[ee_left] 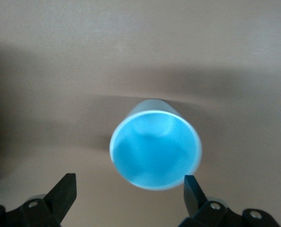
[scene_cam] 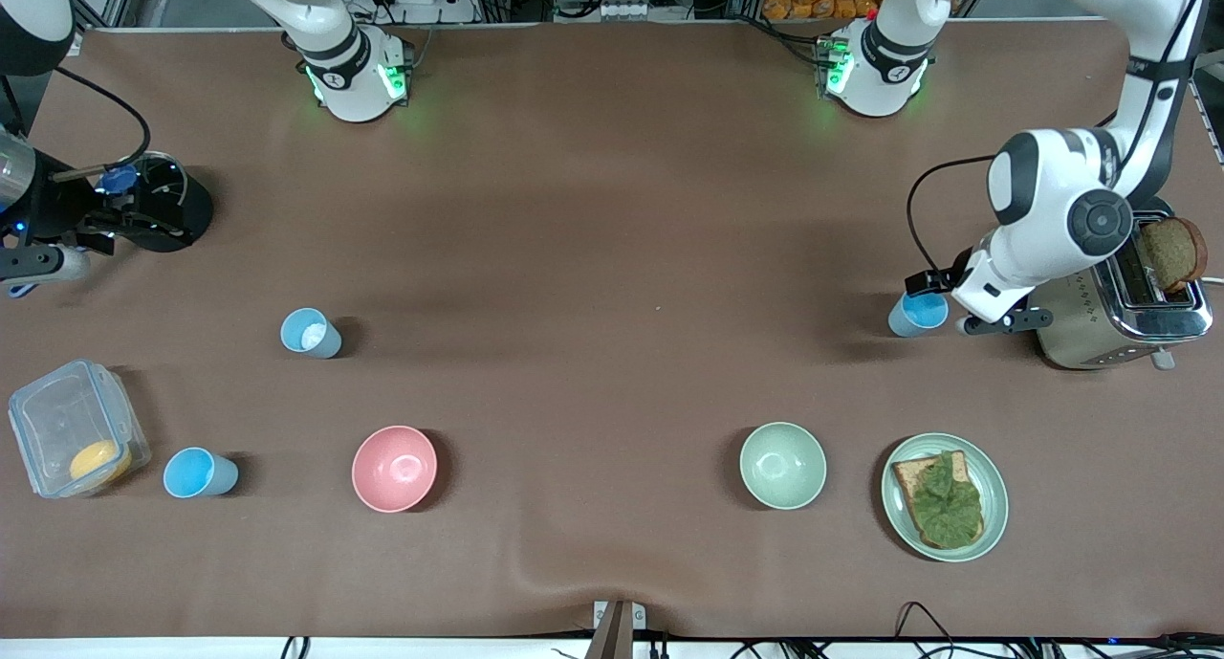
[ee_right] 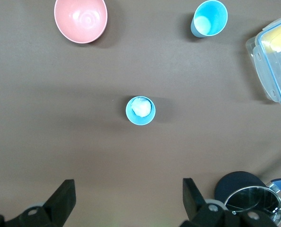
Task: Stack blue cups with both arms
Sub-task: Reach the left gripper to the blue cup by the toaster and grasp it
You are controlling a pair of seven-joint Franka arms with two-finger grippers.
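**benchrat:** While both arms have nothing in hand, here's the layout. The left pincer (ee_left: 130, 189) is spread wide right beside a blue cup (scene_cam: 918, 315) next to the toaster (scene_cam: 1128, 315), at the left arm's end of the surface (scene_cam: 612, 209). The right pincer (ee_right: 128, 196), also wide open and empty, hangs over its own end of the surface near a black pot (scene_cam: 158, 205). The whitish-inside cup (scene_cam: 310, 333) stands upright below it; the bright-inside cup (scene_cam: 199, 472) is nearer the front camera, just beside a clear lidded container (scene_cam: 72, 429).

**torque_tom:** Risks?

**benchrat:** I'd guess tipping. These are thin, smooth plastic tumblers, tapered and light, so one finger landing first could shove a cup sideways on that matte brown cover. The left arm's wrist is also close to the shiny metal toaster. Later, nesting tapered cups needs them lined up, or the rim catches. The glossy pink bowl (scene_cam: 394, 468) and pale green bowl (scene_cam: 782, 465) sit well apart from all this.
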